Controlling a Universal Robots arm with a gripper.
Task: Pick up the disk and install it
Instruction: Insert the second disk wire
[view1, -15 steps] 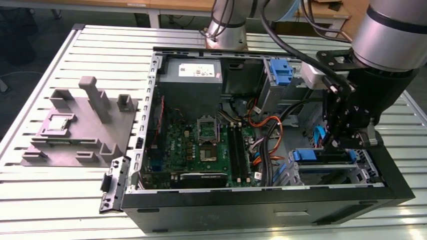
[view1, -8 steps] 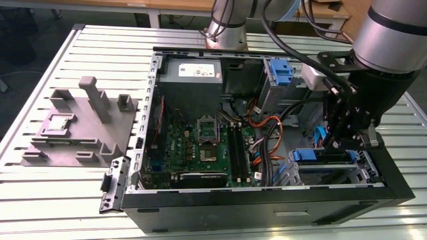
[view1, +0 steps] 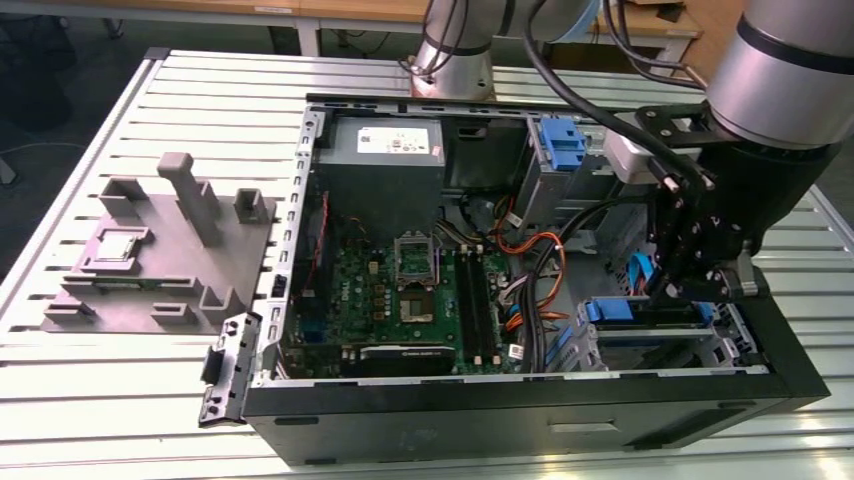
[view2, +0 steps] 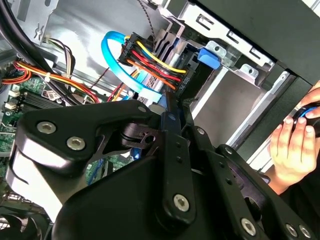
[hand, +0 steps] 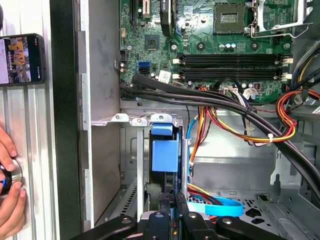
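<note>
Disk (hand: 165, 155) sits directly ahead of the gripper (hand: 172, 202), seen edge-on in the first wrist view: a narrow dark slab standing on its side, with a blue plastic rail along the visible edge and a smaller blue tab at the end farthest from the fingers. Near end runs in between the fingertips, which press close on either side. Most of its length lies inside the metal drive cage, aligned with the slot and not tilted. In the exterior view the blue rail of the disk (view1: 627, 310) shows just beside the gripper (view1: 694, 295), low in the case corner. Label and flat silver face not visible.
</note>
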